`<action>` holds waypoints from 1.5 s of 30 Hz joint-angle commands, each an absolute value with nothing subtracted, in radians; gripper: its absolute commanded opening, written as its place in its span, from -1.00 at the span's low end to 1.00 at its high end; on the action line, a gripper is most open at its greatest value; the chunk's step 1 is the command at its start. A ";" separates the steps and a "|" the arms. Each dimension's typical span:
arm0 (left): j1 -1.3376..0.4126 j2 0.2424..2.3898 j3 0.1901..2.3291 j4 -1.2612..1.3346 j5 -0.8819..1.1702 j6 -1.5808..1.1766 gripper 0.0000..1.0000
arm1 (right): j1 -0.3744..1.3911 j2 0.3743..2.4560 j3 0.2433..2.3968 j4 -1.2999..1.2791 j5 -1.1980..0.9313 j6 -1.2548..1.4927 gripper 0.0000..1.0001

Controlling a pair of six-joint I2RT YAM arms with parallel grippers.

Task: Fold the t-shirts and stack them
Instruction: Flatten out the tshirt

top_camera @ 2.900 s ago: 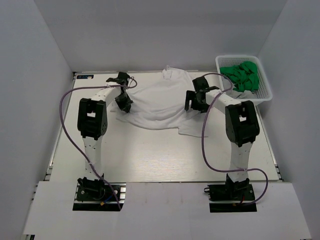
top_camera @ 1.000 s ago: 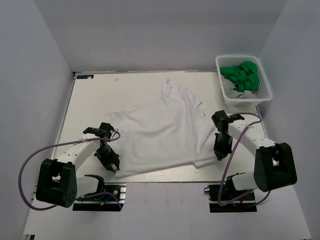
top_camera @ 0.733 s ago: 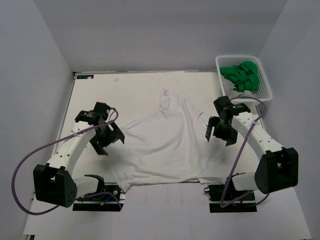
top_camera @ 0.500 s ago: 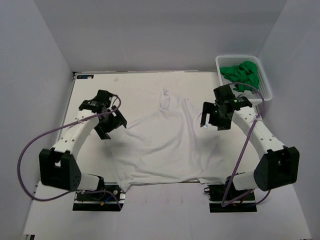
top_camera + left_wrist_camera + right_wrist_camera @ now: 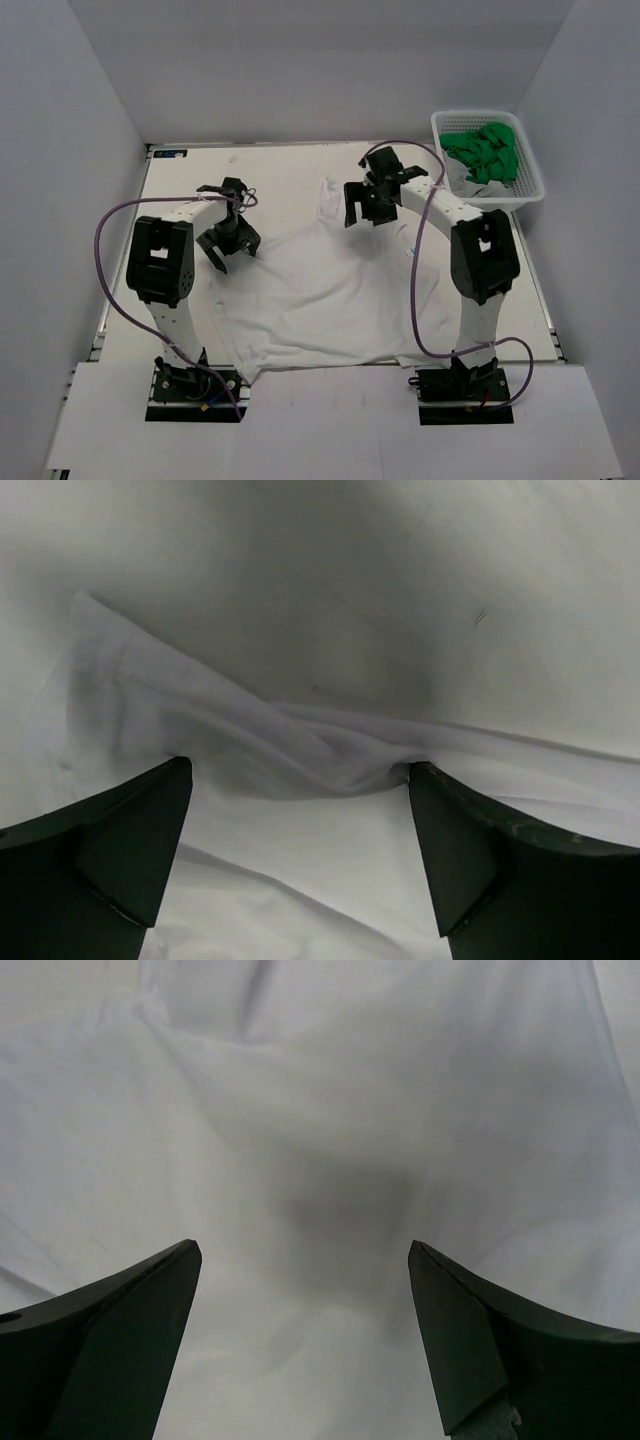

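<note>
A white t-shirt [image 5: 330,290] lies spread on the table, its hem toward the left and its collar toward the right. My left gripper [image 5: 228,243] hovers open over a corner of the shirt's hem; in the left wrist view a rumpled fold [image 5: 300,740] lies just beyond the gripper [image 5: 300,768]. My right gripper [image 5: 366,212] is open above the collar and shoulder area. In the right wrist view the gripper [image 5: 304,1248] has only smooth white cloth [image 5: 330,1110] between its fingers. Neither gripper holds anything.
A white basket [image 5: 533,160] stands at the back right corner with crumpled green t-shirts [image 5: 483,150] inside. Grey walls enclose the table on three sides. The shirt's side reaches the table's near edge between the arm bases.
Both grippers let go of the shirt's side near the front edge and opened. The arms then swung back to the hem and collar. The shirt now lies flatter.
</note>
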State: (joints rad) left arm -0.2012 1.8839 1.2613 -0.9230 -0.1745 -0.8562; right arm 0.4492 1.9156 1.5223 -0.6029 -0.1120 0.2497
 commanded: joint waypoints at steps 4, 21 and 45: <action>-0.176 1.996 1.327 -0.910 -0.224 -0.899 0.99 | 0.437 2.118 1.680 -0.526 -0.114 0.250 0.81; -0.146 2.583 2.346 -0.730 -0.196 -0.528 0.99 | 0.267 2.497 2.173 -0.538 -0.021 0.287 0.81; -0.080 1.768 1.558 -0.882 -0.241 -0.710 0.99 | 0.279 1.740 1.501 -0.496 0.035 0.333 0.81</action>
